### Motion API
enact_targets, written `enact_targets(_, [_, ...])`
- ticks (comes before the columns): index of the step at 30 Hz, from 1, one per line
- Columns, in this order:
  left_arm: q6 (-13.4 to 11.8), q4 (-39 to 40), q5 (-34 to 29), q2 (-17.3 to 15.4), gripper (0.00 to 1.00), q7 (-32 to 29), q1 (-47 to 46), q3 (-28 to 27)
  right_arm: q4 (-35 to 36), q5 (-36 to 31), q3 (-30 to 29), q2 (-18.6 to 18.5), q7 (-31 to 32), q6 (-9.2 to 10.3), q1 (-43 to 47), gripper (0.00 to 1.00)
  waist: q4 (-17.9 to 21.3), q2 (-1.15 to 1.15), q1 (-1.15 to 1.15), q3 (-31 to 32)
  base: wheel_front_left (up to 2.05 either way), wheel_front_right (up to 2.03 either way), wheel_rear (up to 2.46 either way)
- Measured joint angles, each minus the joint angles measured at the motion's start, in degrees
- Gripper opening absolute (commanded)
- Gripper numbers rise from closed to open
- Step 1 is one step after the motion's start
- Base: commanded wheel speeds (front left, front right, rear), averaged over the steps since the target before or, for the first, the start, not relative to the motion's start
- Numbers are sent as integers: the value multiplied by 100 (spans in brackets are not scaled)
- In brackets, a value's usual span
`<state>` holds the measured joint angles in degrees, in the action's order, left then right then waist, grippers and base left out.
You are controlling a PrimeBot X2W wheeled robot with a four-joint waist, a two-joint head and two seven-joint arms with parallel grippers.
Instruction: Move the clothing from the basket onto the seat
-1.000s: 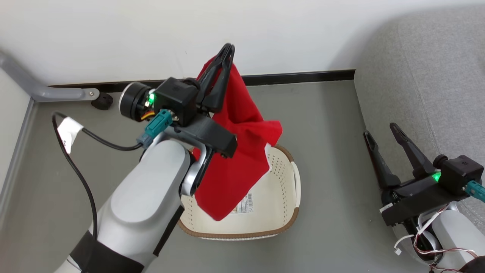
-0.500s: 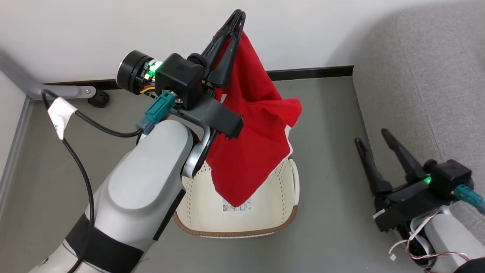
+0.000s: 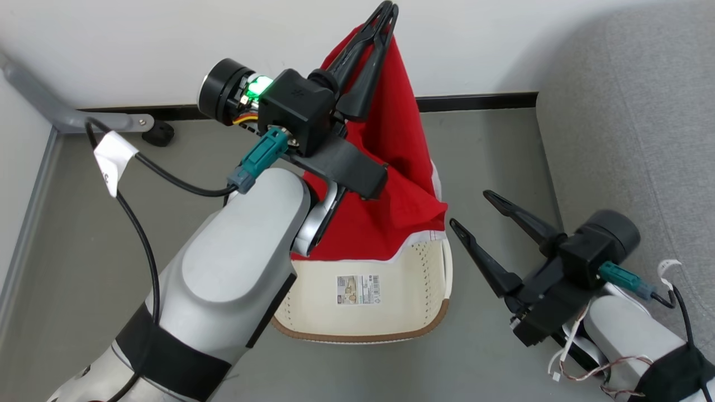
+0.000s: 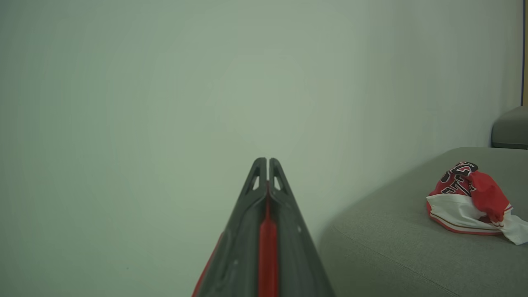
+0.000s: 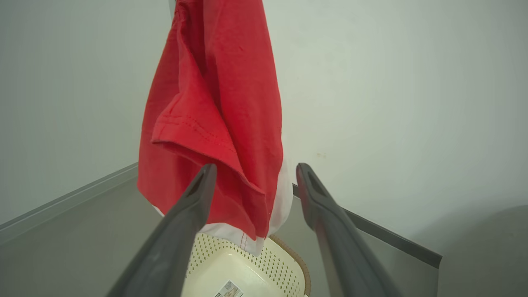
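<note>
Lying in the basket [image 3: 402,312], a barcoded label [image 3: 358,289], print illegible.

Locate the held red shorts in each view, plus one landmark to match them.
Head view: shorts top centre, hanging from left gripper over basket.
Left wrist view: shorts as a red strip bottom centre, pinched between fingers.
Right wrist view: shorts upper centre-left, above the basket.
Landmark: white wall behind them in all three.
</note>
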<state>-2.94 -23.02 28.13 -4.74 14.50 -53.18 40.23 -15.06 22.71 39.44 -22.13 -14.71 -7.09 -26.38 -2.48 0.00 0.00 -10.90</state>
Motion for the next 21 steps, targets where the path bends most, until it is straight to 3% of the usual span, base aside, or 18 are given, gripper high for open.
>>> enact_targets(12, [0, 8, -30, 73, 0, 0, -131, 37, -550, -116, 831, 104, 4, -4, -900, 100, -220, 0, 0, -137, 0, 0, 0])
enact_targets(21, [48, 8, -43, 159, 0, 0, -177, 152, -1093, -115, 754, 327, 2, -4, -1285, 100, -284, 0, 0, -163, 0, 0, 0])
